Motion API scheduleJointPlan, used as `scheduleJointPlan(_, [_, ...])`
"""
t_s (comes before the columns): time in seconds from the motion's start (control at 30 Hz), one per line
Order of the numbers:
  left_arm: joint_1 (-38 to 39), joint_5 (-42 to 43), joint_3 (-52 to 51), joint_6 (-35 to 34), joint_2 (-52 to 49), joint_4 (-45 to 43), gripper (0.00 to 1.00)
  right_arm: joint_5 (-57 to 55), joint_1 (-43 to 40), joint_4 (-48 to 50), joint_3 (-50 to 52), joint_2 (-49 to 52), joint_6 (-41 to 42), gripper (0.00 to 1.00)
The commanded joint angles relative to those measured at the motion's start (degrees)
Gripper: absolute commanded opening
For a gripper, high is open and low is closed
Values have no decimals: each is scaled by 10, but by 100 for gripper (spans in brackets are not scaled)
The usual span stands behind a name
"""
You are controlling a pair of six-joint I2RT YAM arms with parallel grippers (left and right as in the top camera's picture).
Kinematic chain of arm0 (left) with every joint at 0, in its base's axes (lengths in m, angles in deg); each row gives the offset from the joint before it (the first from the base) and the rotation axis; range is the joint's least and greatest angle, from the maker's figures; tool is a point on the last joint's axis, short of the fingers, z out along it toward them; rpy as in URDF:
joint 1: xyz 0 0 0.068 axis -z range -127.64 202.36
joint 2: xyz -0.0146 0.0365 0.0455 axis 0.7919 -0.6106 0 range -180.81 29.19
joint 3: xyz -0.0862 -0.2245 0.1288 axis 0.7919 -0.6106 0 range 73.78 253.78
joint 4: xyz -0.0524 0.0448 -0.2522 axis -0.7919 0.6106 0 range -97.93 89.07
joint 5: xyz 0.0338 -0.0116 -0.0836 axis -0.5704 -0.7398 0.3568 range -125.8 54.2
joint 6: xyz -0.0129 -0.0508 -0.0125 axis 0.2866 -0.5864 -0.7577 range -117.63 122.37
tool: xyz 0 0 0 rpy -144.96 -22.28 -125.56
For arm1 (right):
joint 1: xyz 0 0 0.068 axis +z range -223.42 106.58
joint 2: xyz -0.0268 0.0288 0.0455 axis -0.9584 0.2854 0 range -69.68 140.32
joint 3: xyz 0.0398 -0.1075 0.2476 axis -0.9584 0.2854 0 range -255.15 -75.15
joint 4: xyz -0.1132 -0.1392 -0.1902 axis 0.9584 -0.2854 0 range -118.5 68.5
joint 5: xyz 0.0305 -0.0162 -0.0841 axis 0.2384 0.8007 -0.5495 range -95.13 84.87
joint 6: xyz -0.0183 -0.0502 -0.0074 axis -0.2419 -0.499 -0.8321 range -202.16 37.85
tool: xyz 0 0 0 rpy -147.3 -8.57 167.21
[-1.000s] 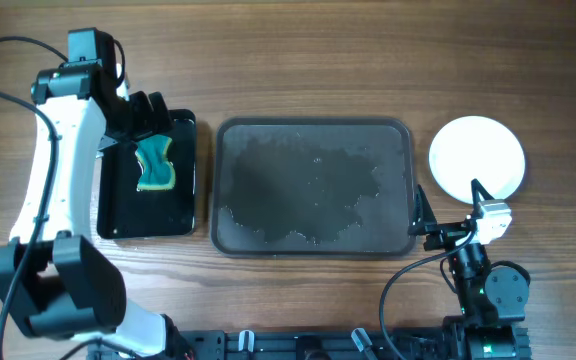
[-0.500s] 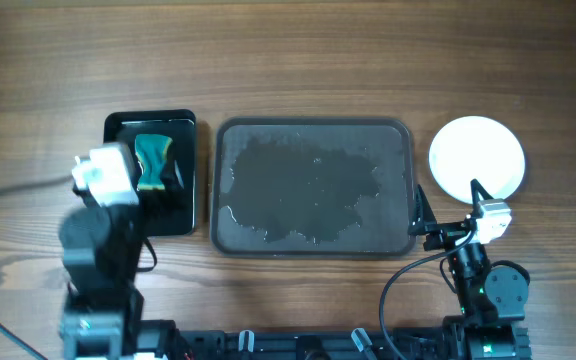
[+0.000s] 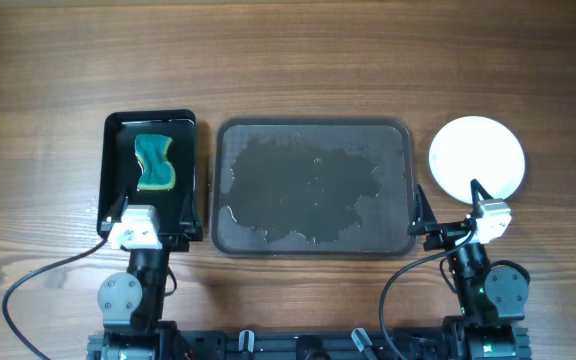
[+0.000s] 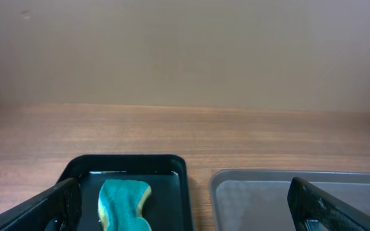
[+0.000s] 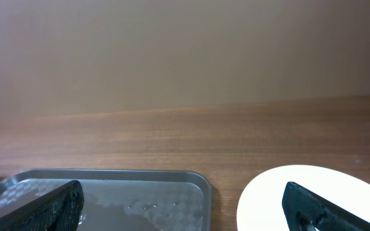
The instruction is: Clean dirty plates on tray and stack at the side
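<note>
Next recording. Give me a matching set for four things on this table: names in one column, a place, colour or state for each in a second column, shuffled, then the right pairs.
Things
1. sponge
2. grey tray
3. plate
4. black tray

Place, colour or state
A. white, on the bare wood at the right
B. in the middle, wet film on it
C. at the left, one thing in it
D. teal, lying in a tray

Pairs: 1-D, 2-B, 3-A, 4-C
</note>
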State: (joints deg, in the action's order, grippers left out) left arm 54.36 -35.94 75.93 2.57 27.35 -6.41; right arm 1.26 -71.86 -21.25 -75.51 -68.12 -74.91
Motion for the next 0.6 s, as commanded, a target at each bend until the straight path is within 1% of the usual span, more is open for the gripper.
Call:
scheduleJointPlan(0.0, [2,-14,-18,11,17,19,100,4,-3,2,0,-2,4,100])
scheduleJointPlan(0.57, [1,-12,-18,11,17,25,100,4,-3,2,0,-2,4,100])
